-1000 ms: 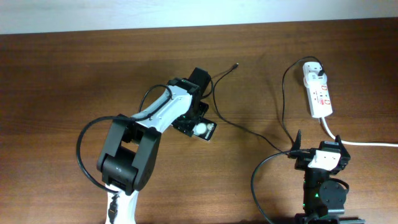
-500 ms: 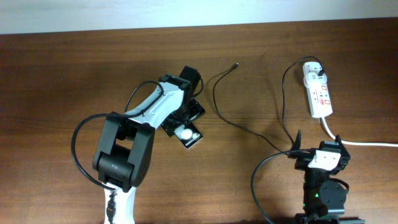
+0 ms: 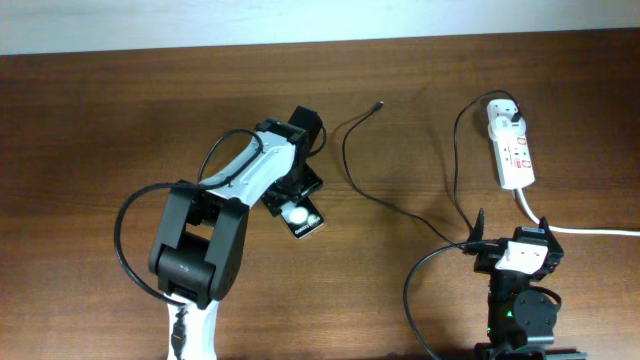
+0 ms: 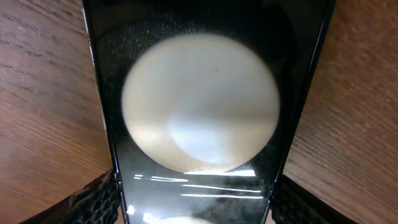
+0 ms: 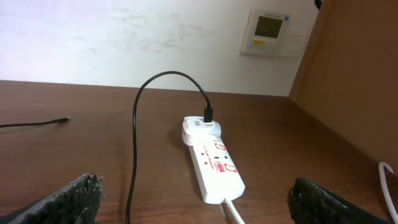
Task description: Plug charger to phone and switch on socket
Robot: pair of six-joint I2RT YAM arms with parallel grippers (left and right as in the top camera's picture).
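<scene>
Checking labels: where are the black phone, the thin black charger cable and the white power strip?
Slim black glossy phone (image 3: 304,219): overhead, its face.
Thin black charger cable (image 5: 134,137): right wrist, rising loop.
White elongated power strip (image 3: 513,152): overhead, its middle.

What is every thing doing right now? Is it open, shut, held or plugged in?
phone: held, no cable in it.
left end effector: shut on the phone's long edges.
right end effector: open, holding nothing.
charger plug: lying loose, apart from the phone.
white adapter: plugged into the power strip's far end.
power strip: lying flat; switches on or off, cannot tell.
</scene>
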